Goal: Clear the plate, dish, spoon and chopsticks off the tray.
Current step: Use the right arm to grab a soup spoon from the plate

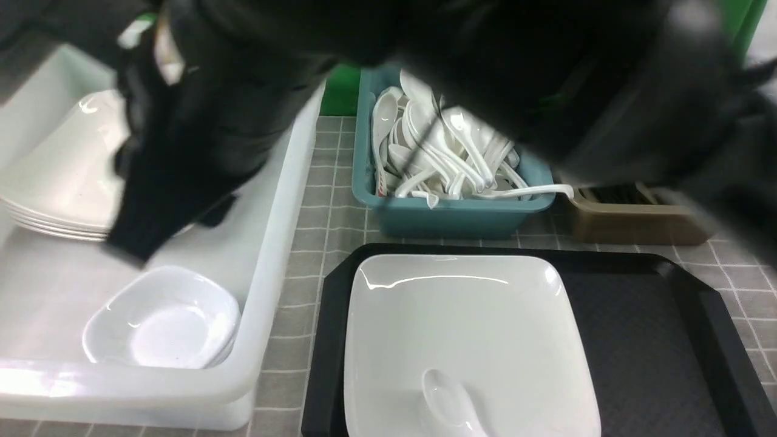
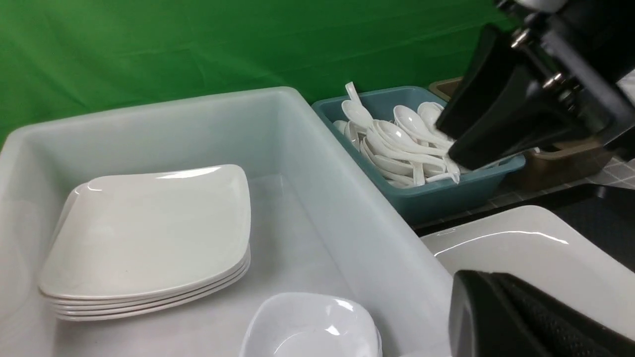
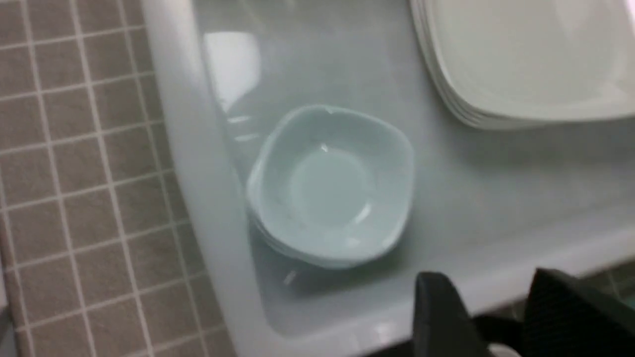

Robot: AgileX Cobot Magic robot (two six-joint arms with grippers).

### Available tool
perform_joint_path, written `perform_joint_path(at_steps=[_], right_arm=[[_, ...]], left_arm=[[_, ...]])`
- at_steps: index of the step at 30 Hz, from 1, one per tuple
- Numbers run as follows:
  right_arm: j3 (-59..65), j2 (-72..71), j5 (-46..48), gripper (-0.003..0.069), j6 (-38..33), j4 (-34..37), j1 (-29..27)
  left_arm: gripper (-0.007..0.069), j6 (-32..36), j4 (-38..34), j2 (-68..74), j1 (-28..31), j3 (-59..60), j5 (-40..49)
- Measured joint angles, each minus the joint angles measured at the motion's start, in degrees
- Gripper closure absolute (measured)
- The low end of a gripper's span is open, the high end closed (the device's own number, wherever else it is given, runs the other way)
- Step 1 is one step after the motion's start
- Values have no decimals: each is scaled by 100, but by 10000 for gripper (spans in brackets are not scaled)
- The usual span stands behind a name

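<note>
The black tray [image 1: 655, 340] holds the large white plate [image 1: 467, 328]. The white spoon [image 1: 449, 400] lies in the plate near its front edge. The small white dish [image 1: 161, 318] sits on a look-alike in the white tub's [image 1: 267, 243] front right corner. My right gripper [image 1: 152, 206] hangs open and empty above the tub, close to the dish [image 3: 330, 186]; its fingers [image 3: 436, 307] stand apart. My left gripper [image 2: 476, 285] is shut on nothing, its tips showing against the plate's [image 2: 521, 248] near rim. No chopsticks show on the tray.
A stack of large plates [image 1: 67, 176] fills the tub's far left. A teal tub [image 1: 449, 212] full of white spoons stands behind the tray. To its right, a brown tub [image 1: 631, 221] holds dark sticks. Blurred arm parts cover the top of the front view.
</note>
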Motion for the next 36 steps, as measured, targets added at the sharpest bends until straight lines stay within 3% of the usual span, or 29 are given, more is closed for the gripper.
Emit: perform_joint_path(at_steps=[3, 12, 18, 25, 27, 31, 36], right_arm=[[1231, -869, 0, 477, 299, -340, -108], [3440, -2278, 0, 488, 722, -418, -709], [5021, -3414, -17, 513, 1041, -438, -1436], [6566, -4518, -253, 523, 1840, -461, -2257], [6847, -4532, -255, 503, 1939, -440, -2297], [7207, -4336, -705, 383, 2162, 46, -2305], [7222, -3830, -1187, 305, 2019, 1072, -2242]], left_arm=[[615, 183, -6, 161, 0, 6, -91], [615, 325, -89, 703, 0, 11, -385], [615, 387, -227, 1461, 0, 11, -541], [615, 463, -489, 2623, 0, 11, -1376], [615, 528, -646, 2998, 0, 11, -1688], [615, 1147, -1389, 3709, 0, 11, -2241], [615, 1526, -1753, 3935, 0, 11, -2373]])
